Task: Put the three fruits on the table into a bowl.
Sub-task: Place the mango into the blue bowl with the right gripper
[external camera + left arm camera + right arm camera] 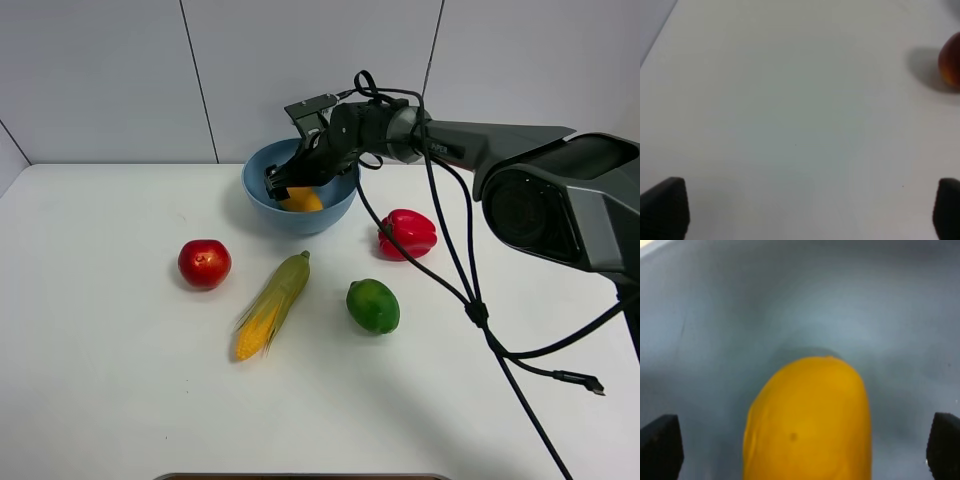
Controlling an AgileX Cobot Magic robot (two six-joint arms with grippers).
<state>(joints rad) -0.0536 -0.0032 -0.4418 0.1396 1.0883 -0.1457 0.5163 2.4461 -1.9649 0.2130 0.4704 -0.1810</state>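
Note:
The oblong orange-yellow fruit lies inside the light-blue bowl at the back of the table. My right gripper reaches down into the bowl over it. In the right wrist view the fruit rests on the bowl's floor, and the right gripper is open, its fingertips standing wide apart and clear of the fruit. The red apple and the green lime-like fruit sit on the table. My left gripper hangs open over bare table, with the apple at the frame's edge.
A corn cob in green husk lies between the apple and the lime. A red bell pepper sits just right of the bowl. The right arm's black cables trail across the table's right side.

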